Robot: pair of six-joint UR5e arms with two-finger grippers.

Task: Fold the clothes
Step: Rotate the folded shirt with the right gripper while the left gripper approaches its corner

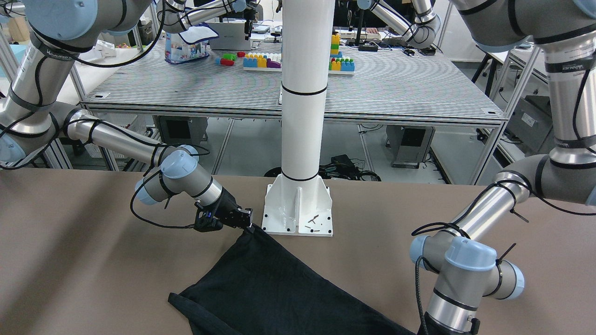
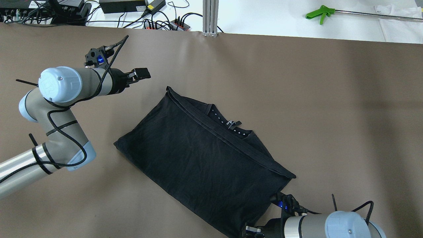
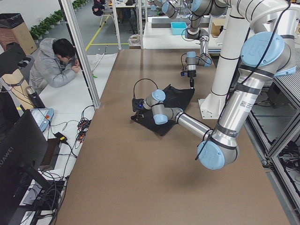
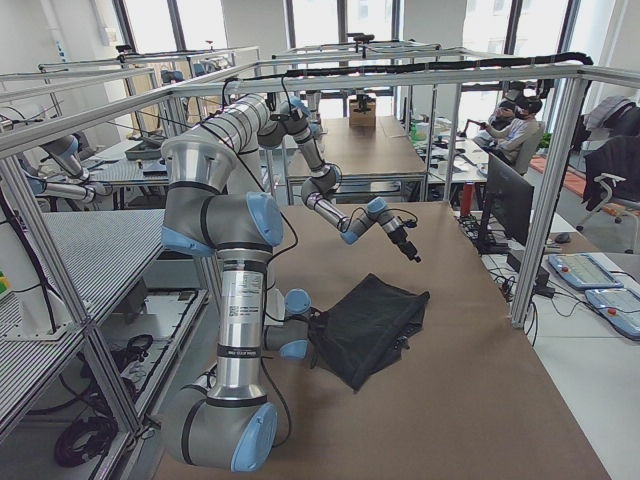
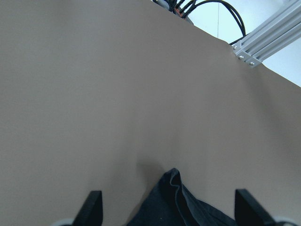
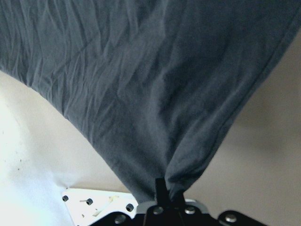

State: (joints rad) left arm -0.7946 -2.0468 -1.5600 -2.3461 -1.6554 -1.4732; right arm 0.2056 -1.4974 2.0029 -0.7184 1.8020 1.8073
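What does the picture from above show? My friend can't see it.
A black thin-fabric garment lies folded and slanted on the brown table. The robot's right gripper, at the bottom edge, pinches one corner; the left gripper sits apart from the opposite corner, holding nothing.

Left fingers [image 5: 92, 208] spread wide, right fingers [image 1: 245, 216] pinched tightly together, angled downward.

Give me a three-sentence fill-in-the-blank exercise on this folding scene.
1. The right gripper is shut on a ___ of the black garment.
2. The left gripper is ___ and holds nothing.
3. The pinched corner lies beside the base plate of the white ___.
Missing words: corner; open; pillar.
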